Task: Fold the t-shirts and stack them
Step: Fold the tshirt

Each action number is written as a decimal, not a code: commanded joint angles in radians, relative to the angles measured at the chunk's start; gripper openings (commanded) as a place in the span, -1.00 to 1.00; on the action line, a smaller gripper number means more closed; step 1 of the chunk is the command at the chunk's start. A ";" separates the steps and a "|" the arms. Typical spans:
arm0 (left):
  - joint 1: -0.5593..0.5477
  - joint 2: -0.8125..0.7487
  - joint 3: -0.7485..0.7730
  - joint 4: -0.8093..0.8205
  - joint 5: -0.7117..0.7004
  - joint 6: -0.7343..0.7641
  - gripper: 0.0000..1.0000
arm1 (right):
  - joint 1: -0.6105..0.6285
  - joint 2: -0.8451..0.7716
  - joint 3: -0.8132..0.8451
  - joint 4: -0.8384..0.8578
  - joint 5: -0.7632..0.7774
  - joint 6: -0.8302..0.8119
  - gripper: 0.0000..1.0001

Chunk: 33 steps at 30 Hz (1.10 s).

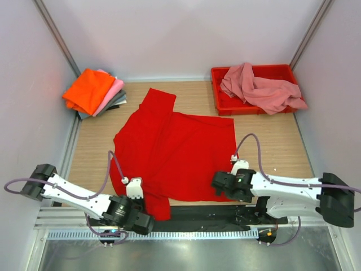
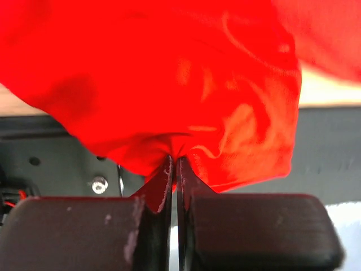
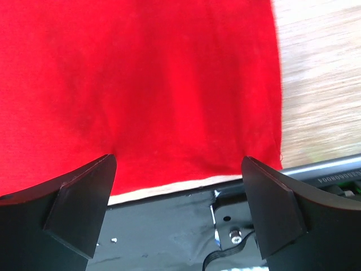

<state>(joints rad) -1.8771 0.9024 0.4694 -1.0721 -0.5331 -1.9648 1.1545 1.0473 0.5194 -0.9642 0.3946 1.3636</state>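
A bright red t-shirt (image 1: 175,147) lies spread over the middle of the wooden table. My left gripper (image 1: 148,217) is shut on its near left corner, which hangs bunched over the table's front edge; in the left wrist view the red cloth (image 2: 186,90) is pinched between the closed fingers (image 2: 161,186). My right gripper (image 1: 217,183) is open at the shirt's near right hem; the right wrist view shows the red shirt (image 3: 146,84) just beyond the spread fingers (image 3: 84,197). A dusty pink shirt (image 1: 262,87) lies crumpled in the tray. Folded orange, light pink and grey shirts (image 1: 93,93) are stacked far left.
A red plastic tray (image 1: 223,104) stands at the back right. A black strip (image 1: 203,214) and a metal rail run along the near edge of the table. White walls close in the sides and the back.
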 commanded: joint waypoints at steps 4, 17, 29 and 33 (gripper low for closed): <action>0.171 -0.084 0.046 -0.075 -0.129 -0.045 -1.00 | -0.128 0.031 0.130 -0.076 -0.052 -0.148 0.99; 0.837 -0.039 0.035 0.336 0.139 0.756 -1.00 | -0.570 -0.035 0.166 -0.139 -0.340 -0.308 0.99; 1.092 0.093 0.022 0.546 0.361 0.977 -1.00 | -0.555 -0.152 -0.071 -0.097 -0.484 -0.138 0.73; 1.108 0.081 0.003 0.551 0.380 0.974 -1.00 | -0.556 -0.096 -0.064 -0.052 -0.459 -0.150 0.64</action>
<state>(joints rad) -0.7830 0.9966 0.4805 -0.5728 -0.1944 -1.0298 0.5938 0.9268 0.4507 -1.0019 -0.0433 1.2053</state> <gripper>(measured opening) 0.006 0.825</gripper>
